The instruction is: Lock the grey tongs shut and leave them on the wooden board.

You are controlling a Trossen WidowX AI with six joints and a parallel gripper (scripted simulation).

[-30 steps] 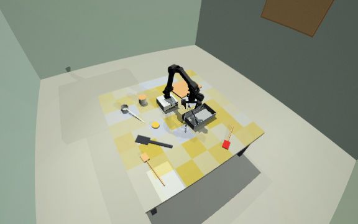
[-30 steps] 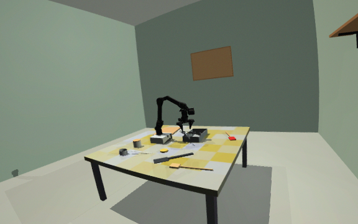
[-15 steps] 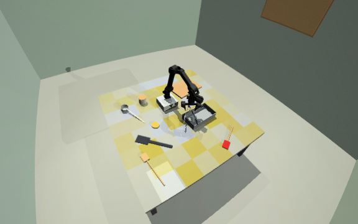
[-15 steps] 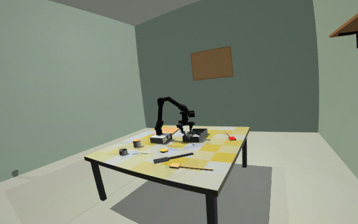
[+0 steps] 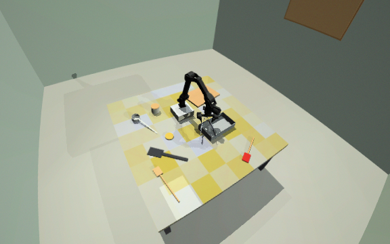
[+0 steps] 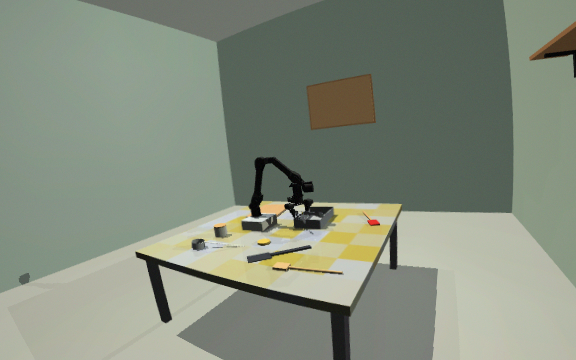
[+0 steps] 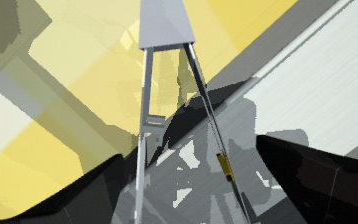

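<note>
Surface [image 5: 212,159] [image 6: 353,252] [image 7: 90,90]: big table, yellow and pale checks, dark legs. Black arm [image 5: 202,87] [image 6: 258,182] stands on a pale-topped box [image 5: 185,116] [image 6: 259,225] toward the far side, bent over and reaching right. Roasting tin [image 5: 227,130] [image 6: 318,220] [image 7: 320,75], dark-walled and pale inside, sits right of that box. Wooden board [image 5: 200,95] [image 6: 272,209] lies flat at the far side, behind box and tin; tongs not on it.

Grey tongs [image 5: 212,128] [image 7: 143,100]: over the near left part of the tin, legs spread in a narrow V from the hinge block, so not shut. Small yellow-and-black piece on one leg. Whether the lock has caught: cannot tell.

Black turner [image 5: 168,155] [image 6: 279,254] lies in the near left part. Wooden spatula [image 5: 158,171] [image 6: 282,266] nearer still, at an angle. Ladle [image 5: 135,118] [image 6: 198,244] at left, dark bowl, pale handle pointing right. Red-headed spatula [image 5: 246,157] [image 6: 373,222] on the right, well apart from the other tools.

Gripper [image 5: 208,118] [image 6: 300,212] [image 7: 190,150] low at the tin's left part; fingers wide apart, one to either side of the tongs in the wrist view, nothing clamped. Orange-topped canister [image 5: 155,109] [image 6: 220,230] upright, left of the box. Smallest: yellow disc [image 5: 169,136] [image 6: 264,242], flat between ladle and tin.
</note>
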